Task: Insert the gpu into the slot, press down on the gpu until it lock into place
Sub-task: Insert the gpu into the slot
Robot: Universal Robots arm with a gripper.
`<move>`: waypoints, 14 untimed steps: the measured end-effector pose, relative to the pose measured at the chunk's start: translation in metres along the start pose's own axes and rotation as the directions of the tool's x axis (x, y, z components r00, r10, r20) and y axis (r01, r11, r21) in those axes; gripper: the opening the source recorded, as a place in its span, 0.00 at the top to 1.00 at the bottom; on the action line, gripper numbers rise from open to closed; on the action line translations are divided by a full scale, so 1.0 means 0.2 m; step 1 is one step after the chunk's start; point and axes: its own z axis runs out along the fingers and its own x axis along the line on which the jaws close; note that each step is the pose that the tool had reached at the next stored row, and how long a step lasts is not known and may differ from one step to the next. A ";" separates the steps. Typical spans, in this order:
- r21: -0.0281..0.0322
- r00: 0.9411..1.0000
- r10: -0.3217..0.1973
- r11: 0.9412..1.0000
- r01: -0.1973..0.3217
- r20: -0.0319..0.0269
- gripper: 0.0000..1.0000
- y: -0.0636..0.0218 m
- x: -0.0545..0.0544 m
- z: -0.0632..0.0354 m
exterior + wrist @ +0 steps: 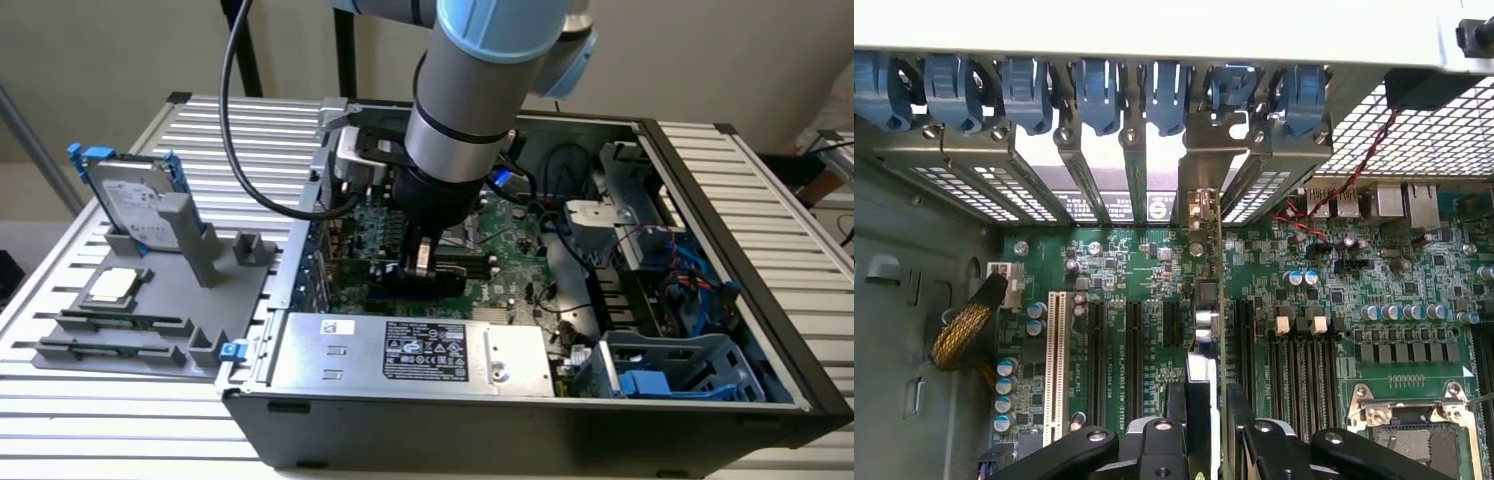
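The gpu (1211,300) stands on edge over the green motherboard (1154,270). In the wrist view it shows as a thin dark line running from between my fingers to its metal bracket (1199,205) at the case's rear wall. My gripper (1206,445) is shut on the card's upper edge, one black finger on each side. In the exterior view the gripper (420,262) reaches straight down into the open case, with the black gpu (424,284) under it, low against the board. The slot lies beneath the card and is hidden by it.
A silver labelled power-supply box (414,350) sits just in front of the card. Black memory strips (1304,370) and a CPU socket (1409,425) flank it on one side, a white connector (1057,360) on the other. Blue bracket latches (1094,90) line the rear wall. A grey parts fixture (140,270) stands outside the case.
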 end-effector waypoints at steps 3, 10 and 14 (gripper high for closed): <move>0.000 1.000 0.000 1.000 0.000 0.000 0.74 0.000 0.00 0.000; -0.001 1.000 0.000 1.000 0.000 0.000 0.74 0.000 0.00 0.001; -0.006 1.000 0.000 1.000 0.000 0.000 0.74 0.000 0.00 0.001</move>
